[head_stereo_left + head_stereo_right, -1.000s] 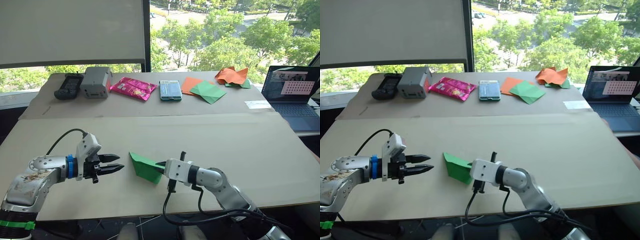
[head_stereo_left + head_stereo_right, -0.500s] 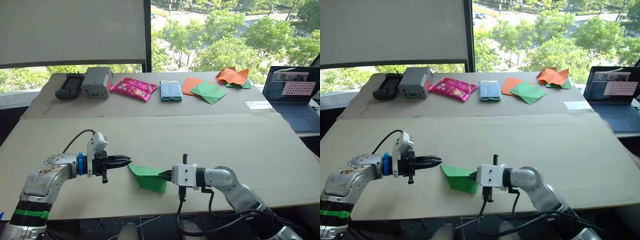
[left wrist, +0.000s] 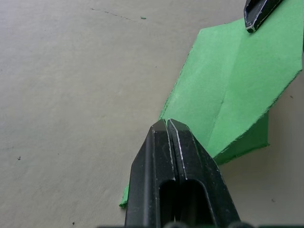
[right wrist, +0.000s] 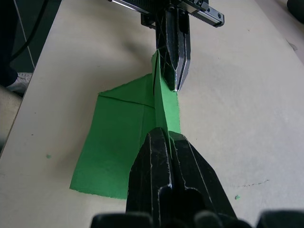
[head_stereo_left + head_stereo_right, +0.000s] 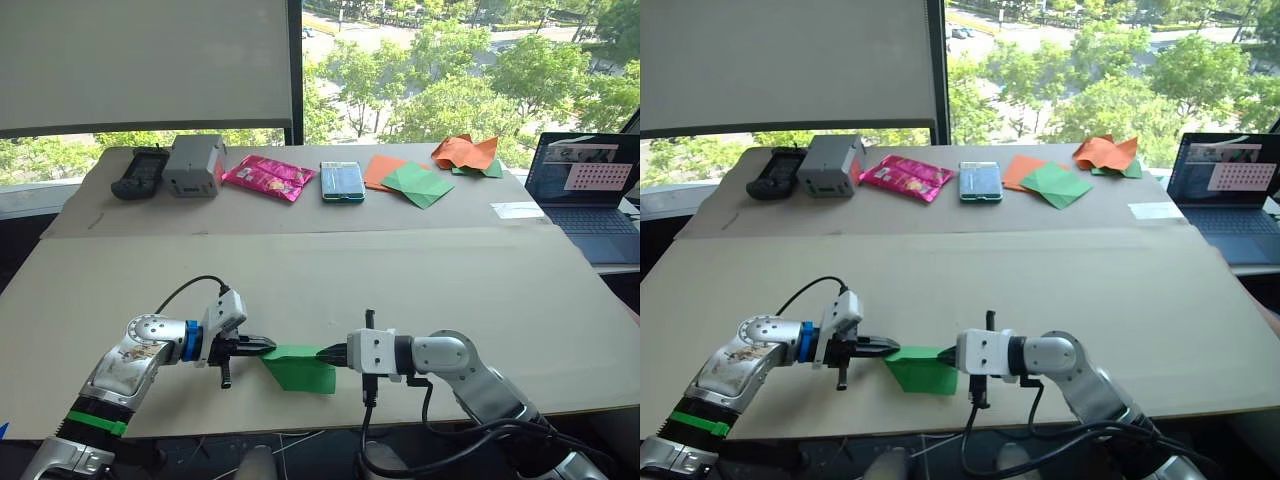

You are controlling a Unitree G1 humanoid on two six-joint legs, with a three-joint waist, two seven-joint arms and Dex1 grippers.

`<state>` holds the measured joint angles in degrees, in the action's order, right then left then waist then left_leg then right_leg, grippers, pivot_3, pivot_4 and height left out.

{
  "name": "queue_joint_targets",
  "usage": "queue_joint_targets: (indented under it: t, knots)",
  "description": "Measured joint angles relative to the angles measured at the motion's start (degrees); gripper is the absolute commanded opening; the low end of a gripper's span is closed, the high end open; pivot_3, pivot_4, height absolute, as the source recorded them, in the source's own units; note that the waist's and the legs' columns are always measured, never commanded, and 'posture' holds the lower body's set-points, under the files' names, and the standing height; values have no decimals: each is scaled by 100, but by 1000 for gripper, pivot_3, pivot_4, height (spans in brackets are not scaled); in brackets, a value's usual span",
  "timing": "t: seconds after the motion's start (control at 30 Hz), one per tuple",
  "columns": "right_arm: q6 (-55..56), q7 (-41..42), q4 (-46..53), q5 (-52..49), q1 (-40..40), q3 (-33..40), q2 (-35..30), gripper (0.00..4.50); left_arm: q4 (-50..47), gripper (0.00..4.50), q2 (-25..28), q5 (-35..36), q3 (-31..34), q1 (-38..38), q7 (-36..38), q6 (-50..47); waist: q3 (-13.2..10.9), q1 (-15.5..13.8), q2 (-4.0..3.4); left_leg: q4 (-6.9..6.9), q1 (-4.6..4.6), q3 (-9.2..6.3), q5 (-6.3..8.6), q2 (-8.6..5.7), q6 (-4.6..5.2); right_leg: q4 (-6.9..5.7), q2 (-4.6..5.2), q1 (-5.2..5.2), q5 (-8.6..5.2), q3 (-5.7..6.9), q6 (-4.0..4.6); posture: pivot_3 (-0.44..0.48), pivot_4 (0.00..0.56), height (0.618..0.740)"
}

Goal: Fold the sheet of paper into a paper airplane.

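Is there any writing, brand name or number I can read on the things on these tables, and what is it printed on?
None can be read.
Pink snack packet: print too small to read.
Blue-green box: label too blurred to read.
Laptop: its screen shows a dotted pattern, no legible text.
White slip: nothing legible.
Sheet of paper: plain green, unprinted.

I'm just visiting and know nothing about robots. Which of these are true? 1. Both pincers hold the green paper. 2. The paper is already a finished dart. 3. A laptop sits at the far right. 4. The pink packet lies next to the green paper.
1. False: only the right pincer is shut on the sheet of paper; the left pincer is shut on nothing.
2. False: it is only partly folded.
3. True: the laptop.
4. False: the pink packet lies on the far table.
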<state>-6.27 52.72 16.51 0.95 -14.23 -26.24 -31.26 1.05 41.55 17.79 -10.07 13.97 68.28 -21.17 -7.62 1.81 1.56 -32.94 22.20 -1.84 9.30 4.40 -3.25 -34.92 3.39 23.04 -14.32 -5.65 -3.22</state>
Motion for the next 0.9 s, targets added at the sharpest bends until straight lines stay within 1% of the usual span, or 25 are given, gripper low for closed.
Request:
queue_joint_targets:
  t: [0.27,0.37,0.57,0.9]
  knots:
    - [-1092,85,109,-37,4,-110,208,0,64,43,-18,-199,-29,-2,10,329,4,-30,-3,0,-2,0,1,0,-1,-3,0,1,0,0,0,0,150,721]
    - [-1527,78,122,-229,-46,-108,413,0,66,43,-37,-218,-39,-3,11,365,5,-34,-3,0,-2,0,1,0,-1,-6,-1,2,0,0,0,0,150,721]
    - [-2441,31,122,-433,-357,-68,530,0,47,43,-82,-218,-39,-3,-10,358,5,-46,-3,-1,-2,0,0,0,0,-8,-1,2,0,0,0,0,150,721]
    - [-3106,-209,8,-459,-448,-42,601,0,-54,43,-86,-214,-37,-54,-19,275,6,-85,-4,-1,1,0,1,0,-1,-7,-1,4,0,0,0,0,150,721]
